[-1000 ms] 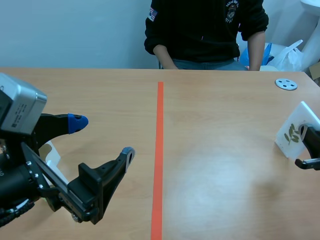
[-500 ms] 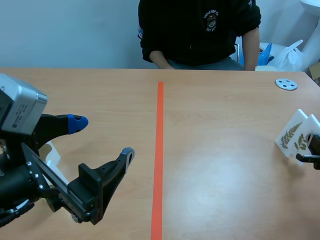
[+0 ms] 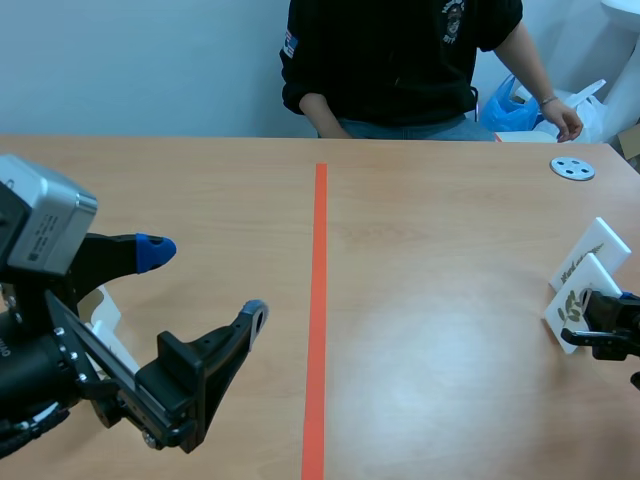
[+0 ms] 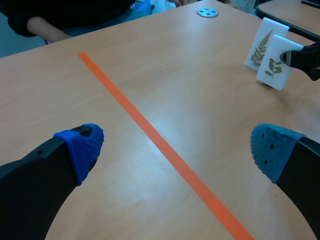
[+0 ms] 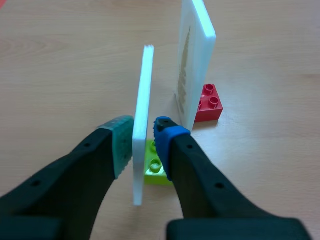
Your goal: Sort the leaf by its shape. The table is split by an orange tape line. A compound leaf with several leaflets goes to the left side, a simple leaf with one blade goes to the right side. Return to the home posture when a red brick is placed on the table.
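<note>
Right gripper [image 5: 143, 144] is clamped on a white card [image 5: 142, 95], one pad on each face, and I'm looking at the card edge-on from that wrist cam. From the left wrist cam I can see the printed side: a small green sprig with several leaflets on one stem. The card sits in a lime green brick [image 5: 154, 169] tucked under the fingers. I can't tell whether that base is touching the table [image 3: 450, 400] or just off it.

Just ahead of the pinched card, close but not touching, a second white card [image 5: 196, 65] stands upright in a red brick base [image 5: 210, 102]. That one has a fern-like frond on it.

In the scene cam both cards are at the far right edge of the frame, a bit below the middle, well right of the orange tape line [image 3: 319, 300], with the fern card behind the held one.

Left gripper [image 4: 177, 149] is at the lower left of the scene cam, left of the tape, fingers spread wide with nothing between them.

Further out, there's a grey round disc [image 3: 572, 168] at the upper right of the table. A person in a black top [image 3: 400, 60] sits at the far side, one hand [image 3: 566, 123] out by the disc.
</note>
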Robot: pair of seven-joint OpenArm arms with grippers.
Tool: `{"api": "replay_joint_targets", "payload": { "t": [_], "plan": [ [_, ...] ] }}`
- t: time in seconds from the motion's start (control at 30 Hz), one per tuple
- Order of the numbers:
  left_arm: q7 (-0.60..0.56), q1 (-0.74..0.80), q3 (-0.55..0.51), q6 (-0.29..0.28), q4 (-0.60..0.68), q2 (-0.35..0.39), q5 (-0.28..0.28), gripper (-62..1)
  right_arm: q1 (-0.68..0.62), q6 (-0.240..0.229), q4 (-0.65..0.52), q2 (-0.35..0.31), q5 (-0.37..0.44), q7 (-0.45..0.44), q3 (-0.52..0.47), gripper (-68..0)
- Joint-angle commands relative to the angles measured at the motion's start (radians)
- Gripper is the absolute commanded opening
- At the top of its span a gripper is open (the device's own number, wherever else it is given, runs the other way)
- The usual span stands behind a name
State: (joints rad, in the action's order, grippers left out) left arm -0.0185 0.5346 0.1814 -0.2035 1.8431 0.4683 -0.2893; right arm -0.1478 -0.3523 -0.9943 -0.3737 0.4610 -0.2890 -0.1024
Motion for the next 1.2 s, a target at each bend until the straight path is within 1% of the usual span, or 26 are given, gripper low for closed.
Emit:
{"api": "replay_joint_targets", "payload": {
  "t": [0.0, 0.1, 0.17, 0.4, 0.53, 0.6, 0.63, 0.7, 0.87, 1.17],
  "plan": [
    [-0.011, 0.003, 0.002, -0.002, 0.002, -0.002, -0.006, 1.4, 0.009, 0.001, -0.026, -0.015, 0.011, -0.02, -0.003, -49.4],
    [-0.011, 0.003, 0.002, -0.002, 0.002, -0.002, -0.006, 1.4, 0.009, 0.001, -0.026, -0.014, 0.011, -0.021, -0.003, -38.9],
    [-0.011, 0.003, 0.002, -0.002, 0.002, -0.002, -0.006, 1.4, 0.009, 0.0, -0.026, -0.014, 0.011, -0.031, -0.003, -33.4],
    [-0.011, 0.003, 0.002, -0.002, 0.002, -0.002, -0.006, 1.4, 0.009, 0.005, -0.026, -0.017, 0.011, -0.115, -0.011, -11.4],
    [-0.011, 0.003, 0.002, -0.002, 0.002, -0.002, -0.006, 1.4, 0.007, 0.003, -0.032, -0.017, 0.011, -0.116, -0.034, -2.5],
    [-0.011, 0.003, 0.002, -0.002, 0.002, -0.002, -0.006, 1.4, -0.006, -0.003, -0.057, -0.018, 0.01, -0.1, -0.047, -0.5],
    [-0.011, 0.003, 0.002, -0.002, 0.002, -0.002, -0.006, 1.4, -0.014, -0.012, -0.077, -0.018, 0.01, -0.083, -0.055, -0.5],
    [-0.011, 0.003, 0.002, -0.002, 0.002, -0.002, -0.006, 1.4, -0.038, -0.015, -0.129, -0.017, 0.01, -0.047, -0.071, -0.5],
    [-0.011, 0.003, 0.002, -0.002, 0.002, -0.002, -0.006, 1.4, -0.128, -0.014, -0.302, -0.017, 0.011, 0.035, -0.106, -0.6],
    [-0.011, 0.003, 0.002, -0.002, 0.002, -0.002, -0.006, 1.4, -0.306, -0.015, -0.61, -0.017, 0.01, 0.095, -0.113, -0.6]
  ]
}}
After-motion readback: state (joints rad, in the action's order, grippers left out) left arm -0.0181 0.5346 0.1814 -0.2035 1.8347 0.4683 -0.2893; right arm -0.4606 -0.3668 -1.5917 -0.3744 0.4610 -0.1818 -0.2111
